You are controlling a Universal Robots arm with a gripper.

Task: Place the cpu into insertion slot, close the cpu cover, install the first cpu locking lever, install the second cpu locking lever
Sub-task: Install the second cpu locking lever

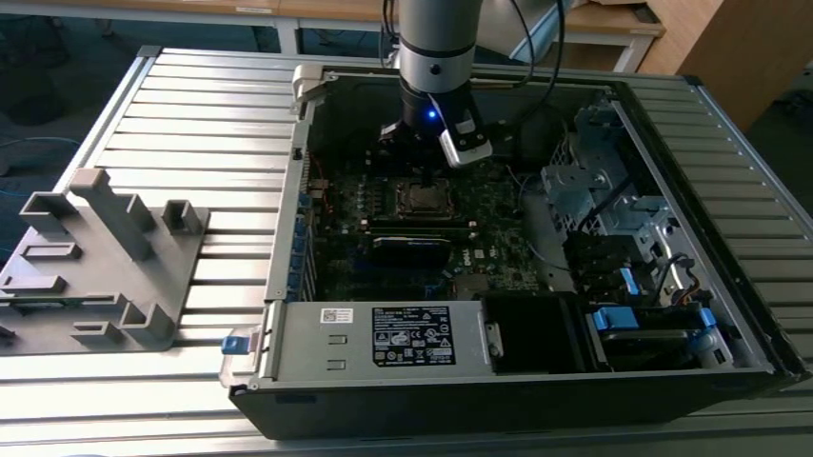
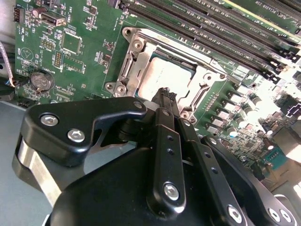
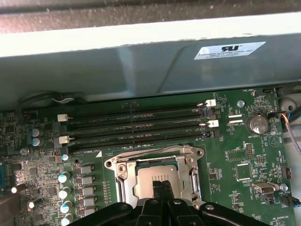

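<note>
The cpu (image 2: pixel 162 75) lies in the insertion slot (image 1: pixel 426 198), its dull silver top showing through the window of the cpu cover (image 3: pixel 155 159). The cover (image 2: pixel 134 59) lies flat over the chip. My gripper (image 2: pixel 164 92) hangs just above the socket's edge with its black fingers pressed together and nothing between them. In the first wrist view the gripper (image 3: pixel 162 184) overlaps the cpu (image 3: pixel 148 183). In the exterior view the gripper (image 1: pixel 425 176) stands straight over the socket inside the open computer case (image 1: pixel 292 286). I cannot make out how the locking levers stand.
Several long black memory slots (image 3: pixel 136 129) run beside the socket on the green motherboard (image 2: pixel 70 42). A coin battery (image 3: pixel 258 124) sits nearby. A power supply (image 1: pixel 381 338) and drive cages (image 1: pixel 597 190) fill the case's other parts. A grey fixture (image 1: pixel 95 257) stands on the table at the exterior view's left.
</note>
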